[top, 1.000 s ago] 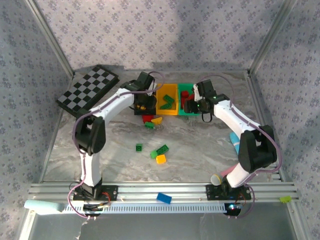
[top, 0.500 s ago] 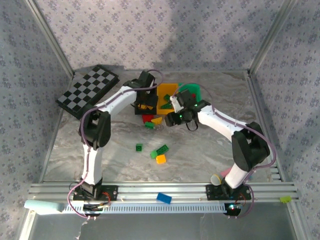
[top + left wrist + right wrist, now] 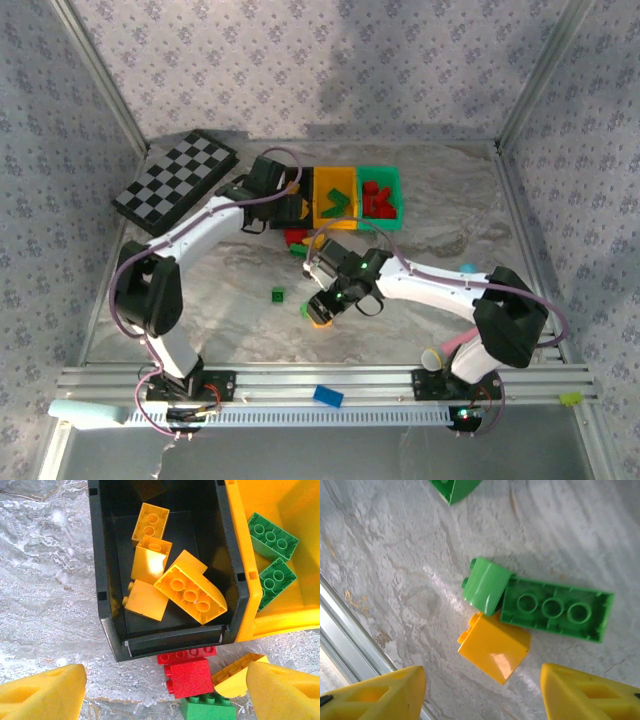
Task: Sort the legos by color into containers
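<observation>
Three bins stand in a row at the back: black bin (image 3: pixel 296 190), yellow-orange bin (image 3: pixel 334 180) with green bricks (image 3: pixel 272 536), and green bin (image 3: pixel 381 175) with red bricks (image 3: pixel 374 198). In the left wrist view the black bin (image 3: pixel 104 585) holds several yellow bricks (image 3: pixel 190 592). My left gripper (image 3: pixel 167 695) hangs open over it, behind a red brick (image 3: pixel 190 677), a green brick (image 3: pixel 207 708) and a yellow brick (image 3: pixel 231 676). My right gripper (image 3: pixel 482 695) is open above a yellow brick (image 3: pixel 494 647) that touches a light green brick (image 3: pixel 485 586) and a long green brick (image 3: pixel 552 609).
A small green brick (image 3: pixel 278 294) lies alone left of the right gripper (image 3: pixel 325 305). The checkered board (image 3: pixel 175 180) sits at the back left. A blue brick (image 3: pixel 328 396) rests on the front rail. A cyan object (image 3: pixel 468 268) lies at the right.
My right arm has swung from the green bin down to the table's middle, over the yellow and green bricks. My left arm has shifted slightly left at the black bin.
</observation>
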Tool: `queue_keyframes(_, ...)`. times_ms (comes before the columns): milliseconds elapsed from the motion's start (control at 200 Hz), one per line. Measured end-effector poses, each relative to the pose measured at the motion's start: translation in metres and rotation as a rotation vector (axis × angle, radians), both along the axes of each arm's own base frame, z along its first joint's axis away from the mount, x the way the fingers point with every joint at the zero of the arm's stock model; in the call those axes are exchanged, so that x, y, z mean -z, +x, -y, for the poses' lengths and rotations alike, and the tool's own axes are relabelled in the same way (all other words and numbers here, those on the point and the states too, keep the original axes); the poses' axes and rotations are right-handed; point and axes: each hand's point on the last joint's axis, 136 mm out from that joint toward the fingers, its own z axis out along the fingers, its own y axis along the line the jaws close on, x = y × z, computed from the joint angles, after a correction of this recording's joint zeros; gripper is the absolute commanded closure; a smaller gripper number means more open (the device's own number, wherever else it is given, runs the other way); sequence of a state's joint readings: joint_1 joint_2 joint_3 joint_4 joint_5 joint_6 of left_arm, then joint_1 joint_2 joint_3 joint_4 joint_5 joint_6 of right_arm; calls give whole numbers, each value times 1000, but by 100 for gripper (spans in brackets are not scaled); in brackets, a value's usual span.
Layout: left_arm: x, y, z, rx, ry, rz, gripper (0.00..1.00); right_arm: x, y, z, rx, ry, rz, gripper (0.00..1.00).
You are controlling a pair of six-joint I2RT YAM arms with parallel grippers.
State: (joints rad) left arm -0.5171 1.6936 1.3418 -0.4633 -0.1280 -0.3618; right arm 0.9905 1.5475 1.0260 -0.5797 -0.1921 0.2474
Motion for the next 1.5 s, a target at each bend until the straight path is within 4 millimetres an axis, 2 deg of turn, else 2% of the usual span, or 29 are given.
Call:
queue_keyframes(210,4,-10,-6,-14,-17,8,17,34,-9,1,19,-112,-26,35)
queue_keyframes(295,1,-15,-8,-14,-22,17,17,42,-12,2,31,-141,-32,35)
queue_keyframes(475,-7,-20,-13,-19,-35,48,17,43,-13,-1,51,-149,-33,35)
queue_keyframes(680,1,-26,-17,-26,-31,34,17,47,-12,-15,52,-157,-33,35)
queue_keyframes(735,3,-27,-19,-30,-26,31,17,49,-12,-16,53,-163,-32,38)
queue_keyframes(820,5,-27,-21,-35,-22,31,17,53,-11,-14,64,-178,-31,52)
queue_keyframes(870,5,-28,-23,-38,-22,33,17,54,-11,-13,63,-185,-29,57)
queue_keyframes(1099,6,-29,-27,-53,-31,38,17,46,-4,-15,49,-159,4,57)
queue_keyframes(1164,11,-31,-30,-65,-34,28,17,35,6,-18,47,-126,24,57)
queue_keyframes(1229,16,-34,-34,-80,-38,16,17,17,27,-24,64,-78,49,57)
queue_keyframes(1399,21,-46,-50,-140,-71,7,17,-56,117,-40,176,102,196,57)
queue_keyframes(1499,21,-55,-62,-183,-109,8,17,-89,169,-47,237,173,273,56)
